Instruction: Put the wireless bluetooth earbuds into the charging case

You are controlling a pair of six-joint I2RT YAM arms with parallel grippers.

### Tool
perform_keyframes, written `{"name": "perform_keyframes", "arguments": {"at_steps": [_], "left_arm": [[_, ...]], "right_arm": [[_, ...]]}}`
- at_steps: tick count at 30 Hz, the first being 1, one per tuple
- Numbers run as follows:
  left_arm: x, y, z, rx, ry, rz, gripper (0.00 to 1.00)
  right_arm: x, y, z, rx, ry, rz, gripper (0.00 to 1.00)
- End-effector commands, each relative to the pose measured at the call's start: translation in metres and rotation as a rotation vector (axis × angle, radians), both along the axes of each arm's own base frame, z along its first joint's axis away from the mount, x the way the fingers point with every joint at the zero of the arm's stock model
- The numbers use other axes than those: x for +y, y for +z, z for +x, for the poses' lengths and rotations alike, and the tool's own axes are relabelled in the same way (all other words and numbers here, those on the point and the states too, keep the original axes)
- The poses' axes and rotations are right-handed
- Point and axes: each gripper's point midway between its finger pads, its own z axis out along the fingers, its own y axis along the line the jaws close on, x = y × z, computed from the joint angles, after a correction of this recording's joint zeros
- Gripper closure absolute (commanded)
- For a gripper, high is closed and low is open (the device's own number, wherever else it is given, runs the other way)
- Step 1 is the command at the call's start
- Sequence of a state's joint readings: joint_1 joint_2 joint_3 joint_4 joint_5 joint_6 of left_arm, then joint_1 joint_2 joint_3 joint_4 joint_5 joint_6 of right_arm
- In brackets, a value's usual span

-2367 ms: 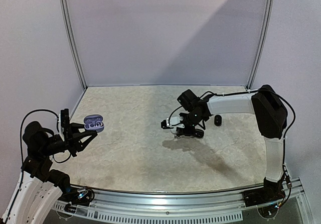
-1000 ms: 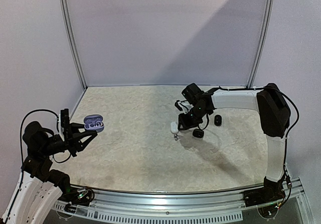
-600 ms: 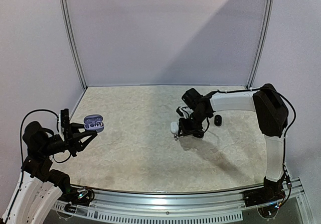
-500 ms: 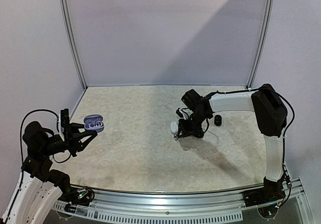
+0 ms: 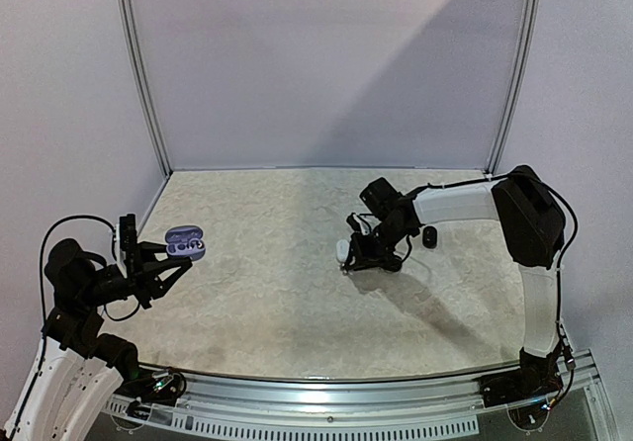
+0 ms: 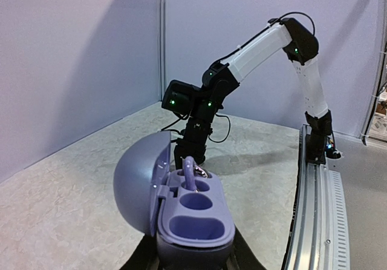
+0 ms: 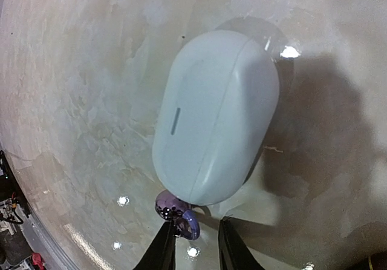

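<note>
The left gripper, at the left edge of the table, is holding the purple charging case raised off the surface. Its jaws are pressing in on the base of the case from both sides. The lid is standing swung open to the back. One purple hooked earbud is sitting in the far well, while the two nearer hollows are showing empty, so the job looks roughly half done, with at least one bud left to bring across and seat.

Right of centre, the right gripper is reaching down to the table beside a closed white case. The second purple earbud is lying on the surface against the white case's near end, right at the gripper's fingertips. The jaws are standing only narrowly apart. The bud is touching the tip of one finger, but it is not visibly spanning the gap to the other, so no firm pinch is showing. Lifting this bud, carrying it over to the open case and setting it in a free well all appear to be outstanding.

Just beyond the right arm, a small black item is resting on the table, too small to identify.
</note>
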State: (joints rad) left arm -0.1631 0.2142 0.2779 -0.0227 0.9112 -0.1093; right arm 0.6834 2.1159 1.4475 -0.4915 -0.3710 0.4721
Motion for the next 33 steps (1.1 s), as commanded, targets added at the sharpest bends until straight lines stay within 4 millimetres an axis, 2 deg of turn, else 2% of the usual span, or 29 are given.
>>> {"name": "perform_keyframes", "arguments": {"at_steps": [1, 10, 19, 25, 29, 31, 33], "left_arm": [[0.0, -0.005, 0.0, 0.01, -0.004, -0.003, 1.0], [0.0, -0.005, 0.0, 0.014, -0.005, -0.003, 1.0], [0.0, -0.006, 0.0, 0.015, -0.004, -0.002, 1.0], [0.0, -0.005, 0.0, 0.012, -0.006, -0.002, 1.0], [0.0, -0.005, 0.0, 0.013, -0.005, -0.002, 1.0], [0.0, -0.004, 0.0, 0.012, -0.007, -0.003, 1.0], [-0.001, -0.003, -0.002, 0.008, -0.013, -0.002, 1.0]], "right_arm": [[0.001, -0.016, -0.003, 0.039, -0.01, 0.021, 0.75], [0.007, -0.009, 0.003, -0.001, 0.015, 0.041, 0.85], [0.006, -0.003, 0.003, -0.031, 0.062, 0.036, 0.99], [0.008, 0.01, 0.003, -0.078, 0.103, 0.054, 1.0], [0.018, 0.042, 0.003, -0.205, 0.188, 0.045, 1.0], [0.033, 0.075, -0.002, -0.333, 0.293, 0.054, 1.0], [0.054, 0.117, -0.017, -0.481, 0.411, 0.075, 1.0]]}}
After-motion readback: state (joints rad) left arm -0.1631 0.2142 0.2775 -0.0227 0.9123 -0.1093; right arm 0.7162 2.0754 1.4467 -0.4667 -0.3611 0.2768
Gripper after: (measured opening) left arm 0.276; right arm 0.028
